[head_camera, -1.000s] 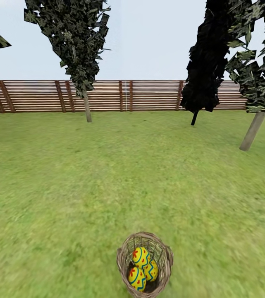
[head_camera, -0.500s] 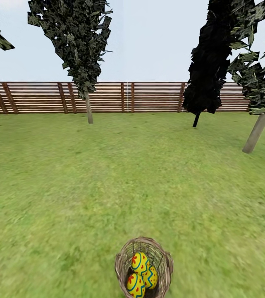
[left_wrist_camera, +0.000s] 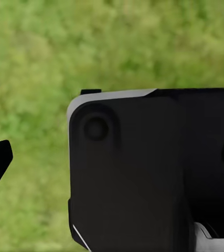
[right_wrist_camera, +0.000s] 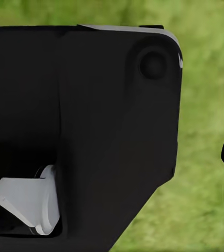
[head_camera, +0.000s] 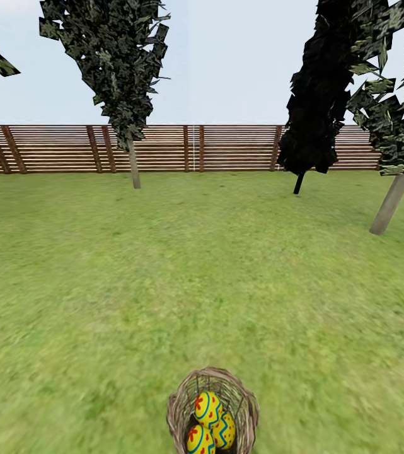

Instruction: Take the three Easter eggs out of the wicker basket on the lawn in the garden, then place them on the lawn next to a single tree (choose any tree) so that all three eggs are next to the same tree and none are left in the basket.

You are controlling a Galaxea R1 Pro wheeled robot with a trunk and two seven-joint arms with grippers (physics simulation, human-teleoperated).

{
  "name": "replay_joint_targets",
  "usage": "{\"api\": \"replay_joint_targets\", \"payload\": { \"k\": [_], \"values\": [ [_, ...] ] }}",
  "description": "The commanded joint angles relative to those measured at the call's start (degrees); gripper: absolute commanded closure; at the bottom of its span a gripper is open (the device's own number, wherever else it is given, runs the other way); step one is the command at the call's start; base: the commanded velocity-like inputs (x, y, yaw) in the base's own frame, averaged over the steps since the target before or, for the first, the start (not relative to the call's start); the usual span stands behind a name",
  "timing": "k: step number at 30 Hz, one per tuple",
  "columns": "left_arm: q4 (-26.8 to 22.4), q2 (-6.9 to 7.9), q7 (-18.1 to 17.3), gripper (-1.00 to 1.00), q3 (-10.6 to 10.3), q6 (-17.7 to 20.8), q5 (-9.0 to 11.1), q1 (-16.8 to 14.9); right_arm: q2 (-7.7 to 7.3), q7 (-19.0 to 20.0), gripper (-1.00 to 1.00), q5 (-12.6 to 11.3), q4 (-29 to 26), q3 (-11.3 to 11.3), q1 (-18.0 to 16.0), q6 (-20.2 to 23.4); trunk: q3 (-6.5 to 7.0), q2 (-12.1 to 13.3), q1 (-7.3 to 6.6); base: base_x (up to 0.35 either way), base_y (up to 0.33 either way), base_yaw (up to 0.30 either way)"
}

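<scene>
Mottled green lawn (head_camera: 164, 271) stretched back to a brown slatted fence (head_camera: 227, 148) closing the garden, with a thick pale-trunked tree (head_camera: 391, 202) at the far right, another pale trunk (head_camera: 134, 167) left of centre and a thin-stemmed dark columnar tree (head_camera: 318, 94) between them. At the near edge of the head view sat the wicker basket (head_camera: 178, 410), cut off by the frame, with the three Easter eggs (head_camera: 208, 410) heaped inside it, touching one another and well apart from every tree. Both wrist views showed blurred grass behind a large black robot body (left_wrist_camera: 143, 173), and I could not tell whether the jaws of either gripper were open or closed.
</scene>
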Motion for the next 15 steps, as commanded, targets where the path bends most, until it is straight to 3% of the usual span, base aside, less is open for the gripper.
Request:
{"api": "replay_joint_targets", "payload": {
  "k": [1,12,15],
  "values": [
    [0.0,0.0,-0.1,-1.0,0.0,-0.2,0.0,0.0,-0.01,0.0,-1.0,0.0,-0.1,0.0,0.0,-0.1,-0.07,-0.1,0.01,0.027,-0.038,0.0],
    [0.1,0.0,-0.1,-1.0,0.1,0.3,0.0,0.0,-0.37,0.0,-1.0,0.0,0.0,-0.4,0.0,0.0,-0.07,-0.1,0.01,0.006,-0.008,0.0],
    [0.1,0.0,0.0,-1.0,0.1,0.4,-0.1,0.0,-0.66,0.0,-1.0,-0.4,0.0,-1.6,0.1,-0.1,-0.07,-0.1,0.01,0.0,0.0,0.0]
  ]
}}
